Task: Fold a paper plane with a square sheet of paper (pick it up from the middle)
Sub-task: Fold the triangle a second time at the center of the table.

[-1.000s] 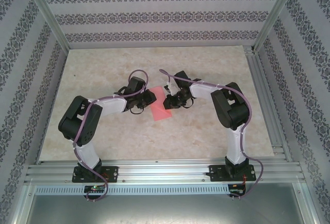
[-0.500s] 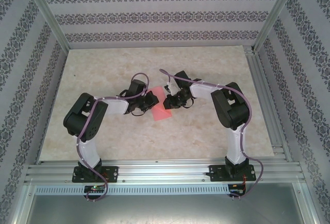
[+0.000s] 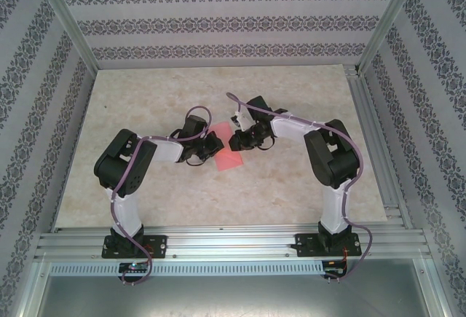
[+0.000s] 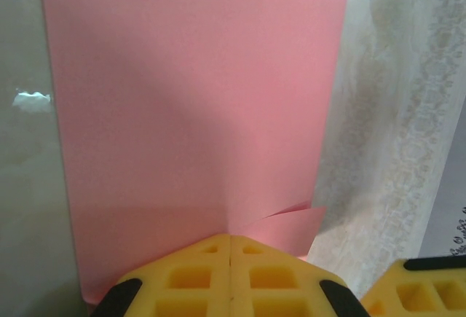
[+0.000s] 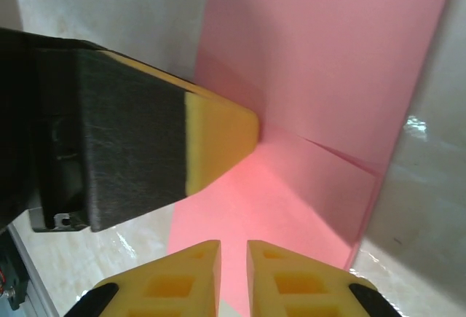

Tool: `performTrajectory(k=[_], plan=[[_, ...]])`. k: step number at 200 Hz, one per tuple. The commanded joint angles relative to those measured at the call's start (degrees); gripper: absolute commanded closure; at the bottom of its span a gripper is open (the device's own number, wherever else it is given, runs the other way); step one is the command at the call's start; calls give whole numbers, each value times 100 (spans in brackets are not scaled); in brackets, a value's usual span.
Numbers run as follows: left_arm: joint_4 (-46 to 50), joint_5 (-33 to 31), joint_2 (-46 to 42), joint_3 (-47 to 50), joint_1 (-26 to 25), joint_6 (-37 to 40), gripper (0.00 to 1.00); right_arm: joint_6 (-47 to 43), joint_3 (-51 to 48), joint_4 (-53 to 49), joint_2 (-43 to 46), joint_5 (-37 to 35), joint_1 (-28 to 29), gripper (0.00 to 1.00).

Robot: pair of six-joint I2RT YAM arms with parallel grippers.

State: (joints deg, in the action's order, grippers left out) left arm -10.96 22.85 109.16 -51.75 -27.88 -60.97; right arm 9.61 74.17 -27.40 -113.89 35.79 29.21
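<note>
I see the left gripper (image 3: 212, 143) and right gripper (image 3: 237, 142) nearly tip to tip over the middle of the paper (image 3: 227, 160), so nothing passes between them there. The paper's near end and the table (image 3: 218, 200) in front of it lie open, as does the far half. The left arm (image 3: 124, 171) and right arm (image 3: 331, 157) block the flanks, and posts (image 3: 69, 22) and walls (image 3: 218, 22) close three sides.

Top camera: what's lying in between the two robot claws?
The top view shows the pink paper lying on the table between the left gripper and the right gripper, with both tips right up against it.
</note>
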Motion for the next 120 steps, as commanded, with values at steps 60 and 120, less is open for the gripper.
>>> performTrajectory(k=[60,120], plan=[[101,-146,172,22,-40,125,93,75,198,-95,-416,201,259,84],[168,-145,175,11,-42,171,93,-256,282,-818,-609,-492,234,84]])
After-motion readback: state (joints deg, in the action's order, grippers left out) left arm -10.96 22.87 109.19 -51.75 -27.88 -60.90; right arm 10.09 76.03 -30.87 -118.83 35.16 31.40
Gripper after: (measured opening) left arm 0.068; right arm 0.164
